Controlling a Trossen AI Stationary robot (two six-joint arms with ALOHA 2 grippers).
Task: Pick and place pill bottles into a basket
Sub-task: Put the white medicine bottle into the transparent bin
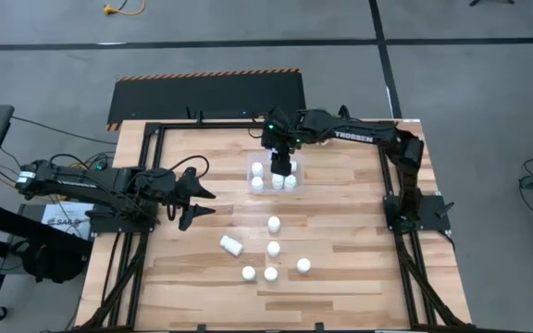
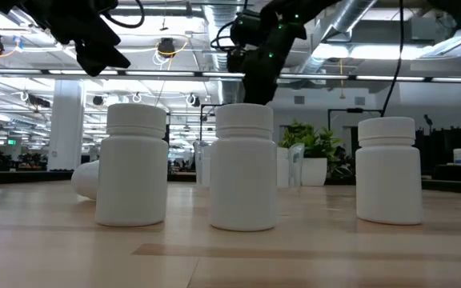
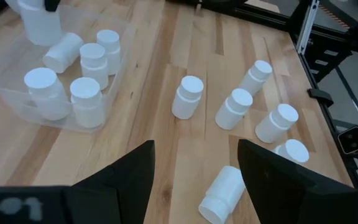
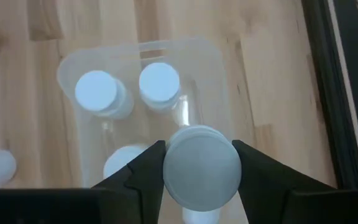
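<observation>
- The right gripper [image 4: 197, 163] hangs over the basket [image 1: 251, 172] near the far middle of the table [image 1: 340, 231], its two dark fingers [image 4: 143, 174] pressed against the sides of a held pill bottle [image 4: 202, 167], seen cap-up from the right wrist view.
- In the high view the same gripper [image 1: 283, 166] sits directly above the clear bin, so the held bottle is over the bin's open top; whether it touches the floor of the bin is hard to tell from these angles.
- Inside the basket [image 3: 17, 106] the left wrist view shows five bottles in the bin [image 3: 86, 102]: four upright and one lying on its side against them.
- The left gripper [image 1: 195, 202] waits over the left part of the table, well apart from the bin, its fingers [image 3: 120, 183] spread wide with nothing between them.
- Six loose bottles [image 1: 273, 248] remain on the wood nearer the front edge, between the two arms.
- One of them, the tipped bottle [image 1: 230, 244], lies on its side; the other five stand upright.
- The low view shows three upright bottles close up in a row, the middle one [image 2: 244, 166] nearest, with a potted plant [image 2: 314, 152] in the room behind.
</observation>
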